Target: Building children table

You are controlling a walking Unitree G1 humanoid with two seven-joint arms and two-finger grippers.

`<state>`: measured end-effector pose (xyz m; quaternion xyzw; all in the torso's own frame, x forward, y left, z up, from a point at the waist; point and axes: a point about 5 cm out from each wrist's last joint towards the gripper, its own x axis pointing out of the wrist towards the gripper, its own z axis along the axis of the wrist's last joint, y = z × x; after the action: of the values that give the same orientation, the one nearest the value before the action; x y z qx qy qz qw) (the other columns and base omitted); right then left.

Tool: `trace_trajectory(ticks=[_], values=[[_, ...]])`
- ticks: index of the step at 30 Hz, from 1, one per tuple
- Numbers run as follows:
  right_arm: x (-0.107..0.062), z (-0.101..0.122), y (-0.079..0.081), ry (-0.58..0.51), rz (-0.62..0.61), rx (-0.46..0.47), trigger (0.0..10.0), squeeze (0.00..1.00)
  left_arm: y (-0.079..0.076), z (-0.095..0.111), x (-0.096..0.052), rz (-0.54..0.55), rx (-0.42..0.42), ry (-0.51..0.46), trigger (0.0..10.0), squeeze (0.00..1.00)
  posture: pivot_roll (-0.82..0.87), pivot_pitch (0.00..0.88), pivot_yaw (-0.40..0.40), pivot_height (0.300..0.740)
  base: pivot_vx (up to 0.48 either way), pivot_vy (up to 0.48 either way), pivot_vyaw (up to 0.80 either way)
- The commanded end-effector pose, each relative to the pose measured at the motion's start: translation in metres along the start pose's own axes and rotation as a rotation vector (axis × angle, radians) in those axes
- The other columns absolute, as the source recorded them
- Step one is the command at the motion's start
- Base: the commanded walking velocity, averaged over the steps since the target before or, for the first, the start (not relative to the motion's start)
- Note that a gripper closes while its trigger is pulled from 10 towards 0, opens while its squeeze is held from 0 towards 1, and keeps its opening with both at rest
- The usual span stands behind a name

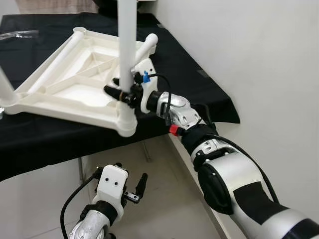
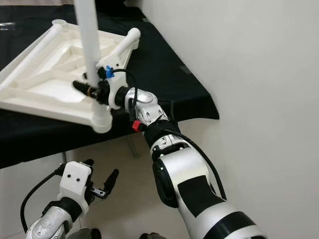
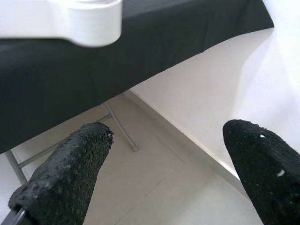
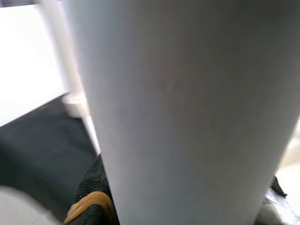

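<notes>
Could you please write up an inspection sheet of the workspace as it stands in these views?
Surface: black cloth covers a folding table beside the wall.
Job's things: white tabletop lies upside down, one corner socket overhanging the near edge; white table leg stands upright in that socket.
Clutter: clear plastic wrap at the far left edge.
Grippers: right tool is shut on the table leg just above the socket; left tool is open, in front of the table edge, a little above table-top height.
Cables: black cable loops over the right wrist; another trails from the left arm.
Surroundings: white wall, light floor.
</notes>
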<state>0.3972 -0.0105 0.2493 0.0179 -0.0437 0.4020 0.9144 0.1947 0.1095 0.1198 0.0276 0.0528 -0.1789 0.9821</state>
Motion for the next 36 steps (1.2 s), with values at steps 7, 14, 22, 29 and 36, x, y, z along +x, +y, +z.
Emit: trace_trajectory(ticks=[7, 14, 22, 29, 36], values=[[-0.01, 0.001, -0.028, -0.006, -0.314, 0.037, 0.0, 0.0, -0.003, -0.003, 0.0, -0.009, -0.003, 0.018, 10.0, 0.0, 0.15, 0.12, -0.169, 0.74, 0.0, 0.0, 0.0], [-0.039, -0.016, -0.055, 0.013, -1.029, 0.118, 10.0, 0.0, -0.002, -0.004, 0.002, -0.017, 0.004, 0.022, 10.0, 0.0, 0.15, 0.112, -0.155, 0.74, 0.0, 0.0, 0.0], [-0.021, -0.009, -0.033, -0.106, -0.831, 0.182, 10.0, 0.95, -0.002, -0.003, 0.002, -0.019, 0.002, 0.022, 10.0, 0.0, 0.15, 0.11, -0.157, 0.74, 0.0, 0.0, 0.0], [-0.021, 0.006, -0.04, -0.143, -0.484, 0.134, 10.0, 0.0, -0.002, -0.004, 0.003, -0.018, -0.004, 0.024, 10.0, 0.0, 0.15, 0.11, -0.157, 0.74, 0.0, 0.0, 0.0], [-0.039, -0.019, -0.009, 0.029, 0.394, -0.024, 10.0, 0.0, -0.001, -0.004, 0.003, -0.016, -0.002, 0.024, 10.0, 0.0, 0.15, 0.113, -0.159, 0.74, 0.0, 0.0, 0.0]])
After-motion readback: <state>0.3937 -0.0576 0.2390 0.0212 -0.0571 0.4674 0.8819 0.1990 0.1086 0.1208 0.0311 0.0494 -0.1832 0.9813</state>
